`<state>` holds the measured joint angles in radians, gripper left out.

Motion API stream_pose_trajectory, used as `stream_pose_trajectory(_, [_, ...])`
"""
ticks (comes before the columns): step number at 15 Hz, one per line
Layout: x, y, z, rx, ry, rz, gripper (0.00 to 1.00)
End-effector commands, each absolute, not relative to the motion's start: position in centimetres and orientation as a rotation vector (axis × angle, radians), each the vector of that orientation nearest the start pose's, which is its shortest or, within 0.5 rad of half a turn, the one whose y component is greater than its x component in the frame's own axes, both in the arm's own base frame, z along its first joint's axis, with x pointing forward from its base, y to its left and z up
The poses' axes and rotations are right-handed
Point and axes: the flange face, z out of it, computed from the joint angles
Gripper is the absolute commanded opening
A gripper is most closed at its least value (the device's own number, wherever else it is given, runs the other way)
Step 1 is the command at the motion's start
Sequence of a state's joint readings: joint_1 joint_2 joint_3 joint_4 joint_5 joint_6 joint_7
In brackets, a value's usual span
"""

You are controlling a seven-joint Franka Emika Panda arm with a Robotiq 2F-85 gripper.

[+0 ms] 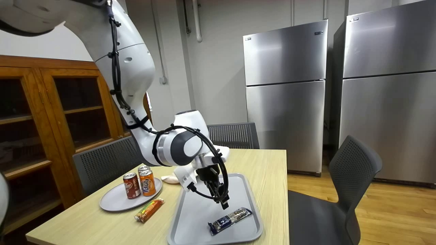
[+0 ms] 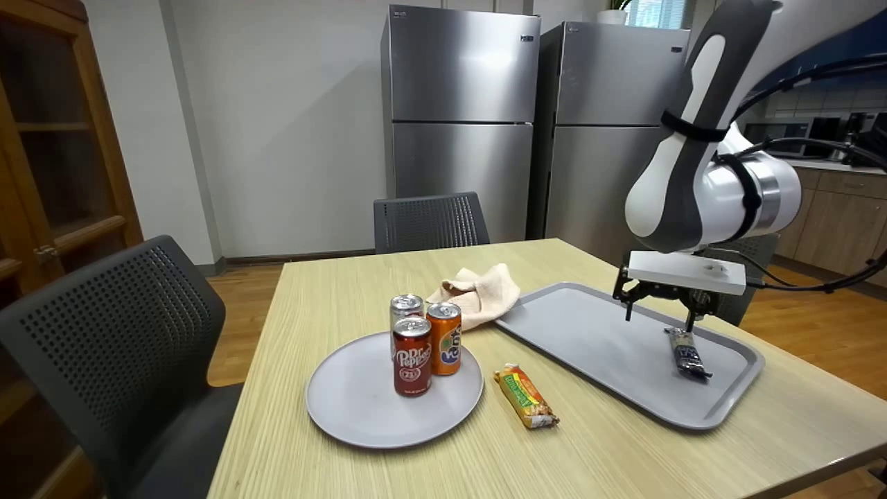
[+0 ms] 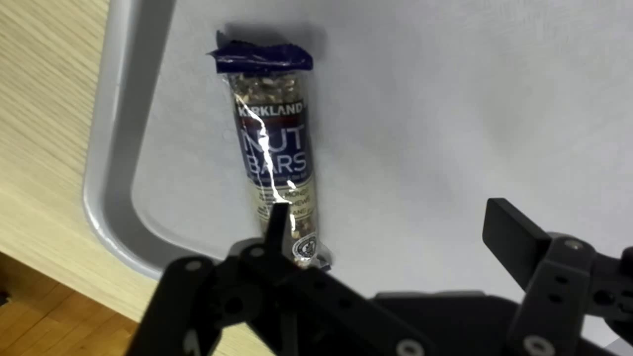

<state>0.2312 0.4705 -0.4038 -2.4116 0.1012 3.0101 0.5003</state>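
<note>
My gripper is open and empty above the grey tray. Its fingers are wide apart. A nut bar in a clear and dark blue wrapper lies on the tray, near one corner. In the wrist view the left finger overlaps the lower end of the bar and hides part of it; the right finger is over bare tray. In an exterior view the gripper hangs above the tray, one fingertip close to the far end of the nut bar. They do not touch.
A round grey plate holds a Dr Pepper can, an orange Fanta can and a silver can. A green and orange snack bar lies between plate and tray. A pinkish cloth touches the tray's edge. Chairs surround the table.
</note>
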Motion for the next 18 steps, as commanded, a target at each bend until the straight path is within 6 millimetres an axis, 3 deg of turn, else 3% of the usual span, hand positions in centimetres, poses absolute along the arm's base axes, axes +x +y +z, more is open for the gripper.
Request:
stream_pose_trajectory(1, [49.8,-12.2,15.3,-2.985,1.162,-0.29,1.0])
stream_pose_trajectory(8, [49.2,-14.9,14.2,-2.911,1.217,-0.232,1.0])
stream_pose_trajectory(18, [48.1,-17.2,12.6,-2.885,1.196,-0.166,1.0])
